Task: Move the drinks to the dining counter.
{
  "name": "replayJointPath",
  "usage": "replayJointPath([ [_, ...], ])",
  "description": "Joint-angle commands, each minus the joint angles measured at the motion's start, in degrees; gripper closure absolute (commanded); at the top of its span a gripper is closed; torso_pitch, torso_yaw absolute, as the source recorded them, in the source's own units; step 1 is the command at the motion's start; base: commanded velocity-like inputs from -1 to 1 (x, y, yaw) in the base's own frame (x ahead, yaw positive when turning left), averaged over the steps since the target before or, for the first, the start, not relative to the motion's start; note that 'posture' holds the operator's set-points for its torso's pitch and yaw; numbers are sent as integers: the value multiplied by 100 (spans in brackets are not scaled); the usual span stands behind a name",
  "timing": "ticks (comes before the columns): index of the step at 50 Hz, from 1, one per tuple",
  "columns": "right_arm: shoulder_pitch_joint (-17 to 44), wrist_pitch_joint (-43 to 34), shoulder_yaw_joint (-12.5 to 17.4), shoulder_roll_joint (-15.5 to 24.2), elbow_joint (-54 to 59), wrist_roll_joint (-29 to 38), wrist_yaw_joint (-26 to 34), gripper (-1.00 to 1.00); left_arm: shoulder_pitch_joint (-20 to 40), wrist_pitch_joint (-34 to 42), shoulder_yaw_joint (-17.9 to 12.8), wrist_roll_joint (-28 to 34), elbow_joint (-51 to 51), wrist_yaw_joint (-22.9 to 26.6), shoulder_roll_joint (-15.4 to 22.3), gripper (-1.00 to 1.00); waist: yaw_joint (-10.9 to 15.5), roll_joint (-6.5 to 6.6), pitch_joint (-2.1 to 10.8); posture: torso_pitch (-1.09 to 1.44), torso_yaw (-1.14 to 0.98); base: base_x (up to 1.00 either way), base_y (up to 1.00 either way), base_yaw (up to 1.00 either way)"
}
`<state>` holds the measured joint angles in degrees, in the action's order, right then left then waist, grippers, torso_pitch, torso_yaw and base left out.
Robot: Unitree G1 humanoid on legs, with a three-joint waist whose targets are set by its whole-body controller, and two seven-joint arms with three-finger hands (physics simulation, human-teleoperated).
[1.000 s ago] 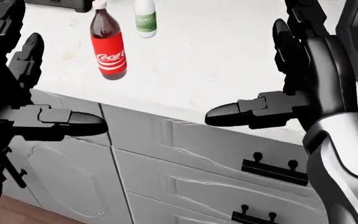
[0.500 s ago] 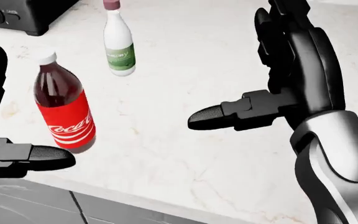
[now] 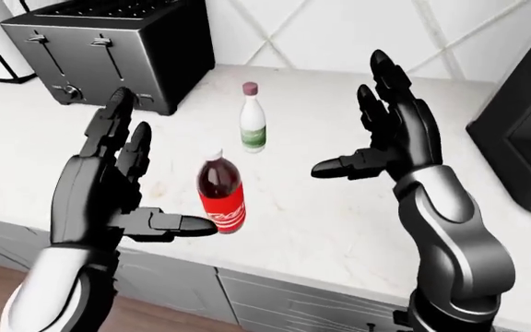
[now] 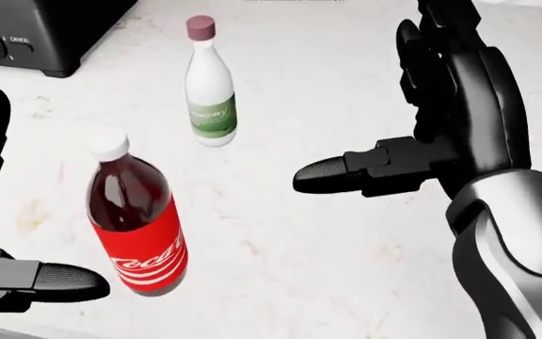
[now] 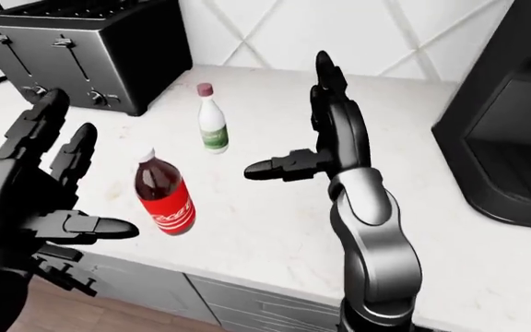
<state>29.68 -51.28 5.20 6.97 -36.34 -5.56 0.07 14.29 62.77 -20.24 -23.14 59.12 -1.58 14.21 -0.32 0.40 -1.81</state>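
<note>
A: How do the robot hands stand?

B: Both are spread wide and hold nothing. The left robot hand hangs just left of the cola bottle, fingers up, its thumb pointing at the bottle's red label; in the head view a small gap shows between thumb tip and bottle. The right robot hand is raised to the bottle's right, well apart from it, thumb stretched toward it, touching nothing.

A: And the drinks?

B: The cola bottle stands upright on the white marble bench, near the bench's lower edge in the left-eye view. Above it in that view, a little to the right, stands a smaller white bottle with a green label and a maroon cap, also upright. The two are apart.

A: Anything around them?

B: A black toaster sits up and left of the cola bottle. A large dark appliance rises at the bench's right end, well away. Nothing lies between the hands and the cola bottle.

A: Against half a second ago?

B: In the head view both bottles sit lower and further right, and the toaster with them, so the camera has shifted. The hands are as open as they were.
</note>
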Motion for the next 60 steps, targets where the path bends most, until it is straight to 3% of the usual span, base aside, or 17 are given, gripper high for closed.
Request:
replayJointPath([
  [1, 214, 93, -21, 22, -172, -36, -15, -100, 57, -201, -56, -280, 88, -236, 145, -100, 27, 11, 96, 0, 0, 0, 0, 0],
  [9, 333, 96, -24, 41, -79, -45, -43, -100, -314, -702, 1, -1507, 88, -1224, 869, -100, 9, 66, 102, 0, 0, 0, 0, 0],
  [13, 358, 138, -50, 30, -17, -32, -61, -100, -409, -960, 240, -1851, 88, -1653, 1177, -100, 13, 85, 89, 0, 0, 0, 0, 0],
  [20, 375, 185, -69, 0, 32, -29, -77, -100, -168, -838, 775, -1466, 88, -1666, 1143, -100, 37, 102, 101, 0, 0, 0, 0, 0],
  [26, 407, 149, -104, -27, 18, -18, -98, -100, 80, -494, 1087, -785, 88, -1291, 823, -100, 48, 98, 105, 0, 0, 0, 0, 0],
  [33, 401, 146, -135, -63, -2, 1, -104, -100, 367, -21, 1045, 367, 65, -449, 255, -100, 43, 69, 106, 0, 0, 0, 0, 0],
  [38, 382, 183, -159, -88, 22, 19, -103, -100, 401, -95, 1242, 1187, -139, 79, -60, -100, 42, 36, 112, 0, 0, 0, 0, 0],
  [50, 374, 190, -136, -85, 15, -7, -102, -100, 269, -312, 1565, 2398, -497, 797, -412, -100, 47, -24, 132, 0, 0, 0, 0, 0],
  [60, 358, 166, -151, -94, -18, -12, -112, -100, 113, -572, 1683, 2913, -685, 1160, -633, -100, 53, -50, 144, 0, 0, 0, 0, 0],
])
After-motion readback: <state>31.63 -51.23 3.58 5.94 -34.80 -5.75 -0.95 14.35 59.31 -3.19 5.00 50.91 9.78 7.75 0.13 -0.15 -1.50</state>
